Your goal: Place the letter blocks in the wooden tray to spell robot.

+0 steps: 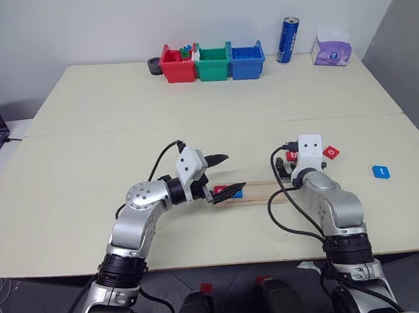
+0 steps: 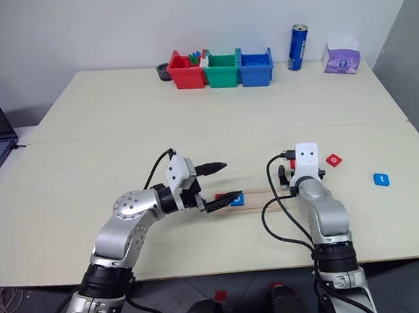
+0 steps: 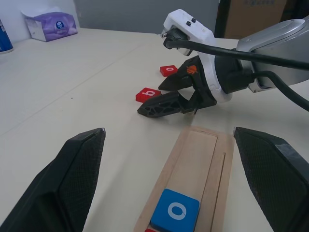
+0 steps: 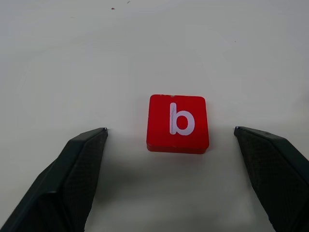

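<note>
Both arms reach in from the bottom of the head view. Left gripper [image 1: 222, 175], fingers apart, covers part of the wooden tray [image 1: 259, 189], which holds a blue o block [image 3: 175, 211] and a red block [image 1: 220, 190] whose letter is hidden. Right gripper [image 4: 171, 140], fingers spread wide, stands around the red b block [image 4: 177, 123] without touching. Right of centre lie a red o block [image 1: 331, 150] and a blue t block [image 1: 380, 172]. Red, green and blue bins [image 1: 212, 62] stand top centre, with unclear content.
</note>
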Motion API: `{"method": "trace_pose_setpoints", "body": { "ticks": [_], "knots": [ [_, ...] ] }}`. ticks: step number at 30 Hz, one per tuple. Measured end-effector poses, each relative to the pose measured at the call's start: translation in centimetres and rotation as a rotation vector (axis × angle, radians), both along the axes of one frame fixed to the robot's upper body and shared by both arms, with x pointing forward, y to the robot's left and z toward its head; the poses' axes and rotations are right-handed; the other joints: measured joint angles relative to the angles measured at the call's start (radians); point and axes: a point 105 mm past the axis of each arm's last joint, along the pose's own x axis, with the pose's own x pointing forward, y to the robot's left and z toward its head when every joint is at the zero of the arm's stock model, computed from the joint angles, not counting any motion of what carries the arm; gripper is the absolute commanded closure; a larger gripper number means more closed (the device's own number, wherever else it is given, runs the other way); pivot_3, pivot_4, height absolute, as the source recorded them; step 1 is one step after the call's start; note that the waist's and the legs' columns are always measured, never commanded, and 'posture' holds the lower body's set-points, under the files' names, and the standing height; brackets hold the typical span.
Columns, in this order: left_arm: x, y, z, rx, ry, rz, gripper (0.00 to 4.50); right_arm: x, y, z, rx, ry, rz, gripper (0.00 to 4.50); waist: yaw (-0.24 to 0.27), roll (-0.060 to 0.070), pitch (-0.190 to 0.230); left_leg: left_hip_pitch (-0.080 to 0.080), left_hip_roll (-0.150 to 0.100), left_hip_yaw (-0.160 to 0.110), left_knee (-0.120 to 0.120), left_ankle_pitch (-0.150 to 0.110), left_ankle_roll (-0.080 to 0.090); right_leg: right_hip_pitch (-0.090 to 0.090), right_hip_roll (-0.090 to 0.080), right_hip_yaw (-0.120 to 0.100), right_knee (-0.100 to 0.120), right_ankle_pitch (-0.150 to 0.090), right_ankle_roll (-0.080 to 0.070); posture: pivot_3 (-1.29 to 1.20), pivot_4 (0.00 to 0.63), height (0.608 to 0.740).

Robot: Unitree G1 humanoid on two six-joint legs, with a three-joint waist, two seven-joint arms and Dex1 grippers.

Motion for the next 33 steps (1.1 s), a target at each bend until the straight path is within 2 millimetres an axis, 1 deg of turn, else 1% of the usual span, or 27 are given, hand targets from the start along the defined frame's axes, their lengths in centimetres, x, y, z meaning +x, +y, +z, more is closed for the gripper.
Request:
{"method": "trace_pose_setpoints", "body": {
  "ticks": [2, 6, 7, 12, 15, 19, 22, 24, 25, 27, 30, 33],
  "knots": [
    [0.0, 0.0, 0.2, -0.002, -0.006, 0.0, 0.0, 0.1, 0.0, 0.0, 0.003, -0.003, -0.001, 1.2, 0.0, 0.0, 0.0, 0.0, 0.0, 0.0, 0.0, 0.0, 0.0, 0.0, 0.0, 0.0, 0.0, 0.0, 0.0, 0.0, 0.15, 0.74],
    [-0.1, -0.1, 0.4, -0.004, -0.018, 0.004, 0.0, 0.1, 0.0, 0.0, 0.005, -0.005, -0.002, 2.7, 0.0, 0.0, 0.0, 0.0, 0.0, 0.0, 0.0, 0.0, 0.0, 0.0, 0.0, 0.0, 0.0, 0.0, 0.0, 0.0, 0.15, 0.74],
    [-0.1, -0.1, 0.4, -0.005, -0.018, 0.005, 0.0, 0.1, 0.0, 0.0, 0.005, -0.006, -0.001, 2.99, 0.0, 0.0, 0.0, 0.0, 0.0, 0.0, 0.0, 0.0, 0.0, 0.0, 0.0, 0.0, 0.0, 0.0, 0.0, 0.0, 0.15, 0.74],
    [-0.1, -0.1, 0.4, -0.005, -0.018, 0.006, 0.0, 0.1, -0.1, 0.0, -0.002, -0.003, 0.004, 3.04, 0.0, 0.0, 0.0, 0.0, 0.0, 0.0, 0.0, 0.0, 0.0, 0.0, 0.0, 0.0, 0.0, 0.0, 0.0, 0.0, 0.15, 0.74],
    [-0.2, -0.2, 0.4, -0.003, -0.019, -0.001, 0.0, -0.5, -0.6, 0.1, -0.036, 0.009, 0.033, 3.04, 0.003, 0.0, 0.0, -0.001, 0.0, -0.001, 0.0, 0.0, 0.0, 0.0, 0.0, 0.0, -0.001, 0.0, 0.0, 0.0, 0.15, 0.74],
    [-1.1, -0.1, 0.0, 0.021, 0.004, -0.047, 0.0, -3.3, -2.0, 0.2, -0.074, 0.066, 0.067, 3.04, 0.004, 0.0, 0.0, -0.002, 0.001, -0.001, -0.001, 0.0, 0.0, -0.001, -0.001, -0.001, -0.002, 0.0, 0.0, 0.0, 0.15, 0.74],
    [-2.1, -0.1, -0.5, 0.041, 0.029, -0.086, 0.0, -6.6, -3.1, 0.1, -0.088, 0.138, 0.09, 3.04, 0.005, 0.0, 0.0, -0.003, 0.001, -0.002, -0.001, 0.0, 0.0, -0.001, -0.001, -0.001, -0.002, -0.001, 0.001, 0.0, 0.15, 0.74],
    [-2.4, -0.2, -0.6, 0.042, 0.033, -0.096, 0.0, -8.8, -3.2, 0.0, -0.095, 0.183, 0.111, 3.04, 0.004, 0.0, 0.0, -0.002, 0.001, -0.003, -0.001, 0.0, 0.0, -0.001, -0.001, -0.001, -0.001, -0.001, 0.001, 0.0, 0.15, 0.74],
    [-2.5, -0.3, -0.7, 0.041, 0.034, -0.099, 0.0, -9.6, -3.1, 0.0, -0.093, 0.202, 0.121, 3.04, 0.003, 0.0, 0.0, -0.002, 0.001, -0.002, -0.001, 0.0, 0.0, -0.001, 0.0, -0.001, -0.001, -0.003, 0.004, 0.0, 0.15, 0.74],
    [-2.6, -0.5, -0.8, 0.042, 0.039, -0.106, 0.0, -11.2, -2.7, -0.1, -0.074, 0.24, 0.134, 3.04, 0.003, 0.0, 0.0, -0.001, 0.0, -0.002, -0.001, 0.0, 0.0, -0.001, 0.0, -0.001, -0.001, -0.004, 0.005, 0.0, 0.15, 0.74],
    [-2.7, -0.7, -0.8, 0.037, 0.047, -0.11, 0.0, -12.2, -2.0, -0.2, -0.047, 0.271, 0.152, 3.04, -0.001, 0.0, 0.0, 0.0, 0.001, -0.002, -0.001, 0.0, 0.0, 0.0, 0.001, -0.001, -0.001, -0.004, 0.005, 0.0, 0.15, 0.74],
    [-2.9, -1.0, -1.1, 0.043, 0.061, -0.123, 0.0, -12.4, -1.9, -0.2, -0.037, 0.29, 0.15, 3.04, 0.0, 0.0, 0.0, 0.001, 0.001, -0.001, -0.001, 0.0, 0.0, 0.0, 0.001, -0.001, -0.001, -0.004, 0.005, 0.0, 0.15, 0.74]
  ]
}}
